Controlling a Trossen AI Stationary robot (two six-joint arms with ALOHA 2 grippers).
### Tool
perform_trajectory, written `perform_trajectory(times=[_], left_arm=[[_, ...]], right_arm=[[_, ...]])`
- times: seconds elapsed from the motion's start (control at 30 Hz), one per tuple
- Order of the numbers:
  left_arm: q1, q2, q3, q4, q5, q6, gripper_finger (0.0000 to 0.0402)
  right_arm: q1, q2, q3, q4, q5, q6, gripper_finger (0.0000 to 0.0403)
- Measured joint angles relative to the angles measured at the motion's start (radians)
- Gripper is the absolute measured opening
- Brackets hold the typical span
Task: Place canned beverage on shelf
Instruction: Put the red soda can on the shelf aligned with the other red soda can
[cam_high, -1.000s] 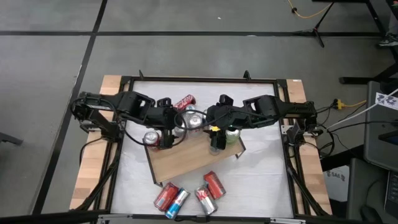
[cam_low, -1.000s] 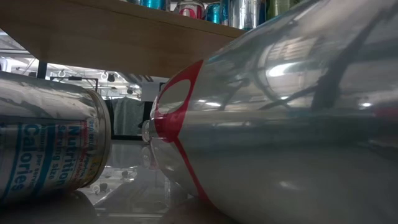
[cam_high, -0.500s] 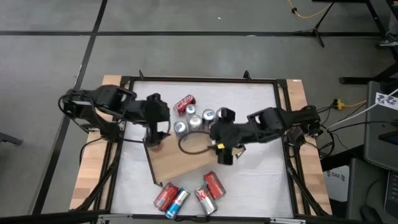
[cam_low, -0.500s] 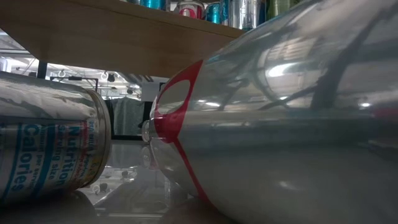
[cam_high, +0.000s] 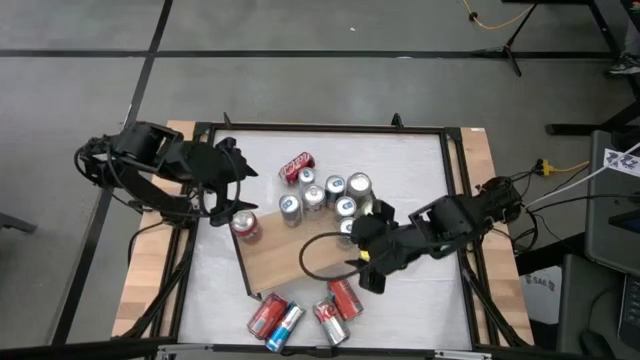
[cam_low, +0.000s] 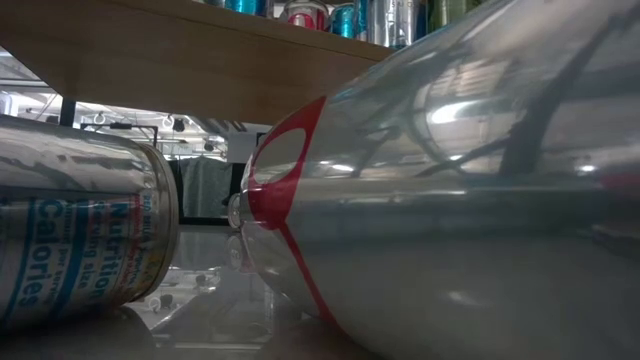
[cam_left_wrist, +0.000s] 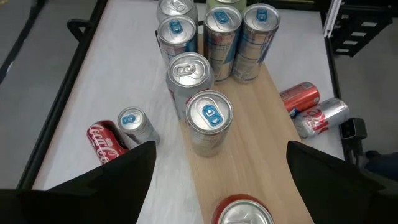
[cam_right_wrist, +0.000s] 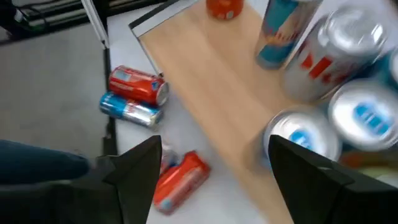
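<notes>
The shelf (cam_high: 290, 255), a flat rectangular board of smooth light-brown wood on a thin black frame, is set at an angle on the white tabletop (cam_high: 420, 180). A cluster of upright cylindrical cans (cam_high: 330, 195), with shiny silver lids, is gathered at the board's 1 o'clock end, and a single red can (cam_high: 246, 226) is stood at its 10 o'clock corner. One red can (cam_high: 296, 166) is laid on its side on the tabletop at 12 o'clock from the board, and four more cans (cam_high: 300, 315), red and blue, are scattered on their sides at 6 o'clock. The left gripper (cam_high: 232, 172) is held at 10 o'clock from the board, its dark fingers spread apart with nothing between them. The right gripper (cam_high: 368, 262) is held over the board's 3 o'clock edge, fingers likewise apart and empty. The low view is filled by a glossy silver-and-red can (cam_low: 450, 200) lying close to the lens.
</notes>
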Motion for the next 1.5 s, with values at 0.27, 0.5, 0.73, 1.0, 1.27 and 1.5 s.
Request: perform_trajectory(times=[0.27,0.5,0.73,1.0,1.27,1.5], left_arm=[[0.000,-0.002,0.000,0.000,0.001,0.004,0.0351],[0.000,-0.002,0.000,0.000,0.001,-0.001,0.0351],[0.000,-0.002,0.000,0.000,0.002,0.003,0.0351],[0.000,-0.002,0.000,0.000,0.002,0.003,0.0351],[0.000,-0.002,0.000,0.000,0.002,0.003,0.0351],[0.000,-0.002,0.000,0.000,0.002,0.003,0.0351]], right_arm=[[0.097,0.001,-0.087,0.073,-0.091,0.237,0.0285],[0.160,0.002,-0.196,0.148,-0.049,0.522,0.0285],[0.190,0.002,-0.357,0.186,0.003,0.769,0.0285],[0.177,0.003,-0.538,0.342,0.007,0.817,0.0285],[0.173,0.003,-0.662,0.511,0.045,0.818,0.0285],[0.173,0.003,-0.728,0.567,0.047,0.819,0.0285]])
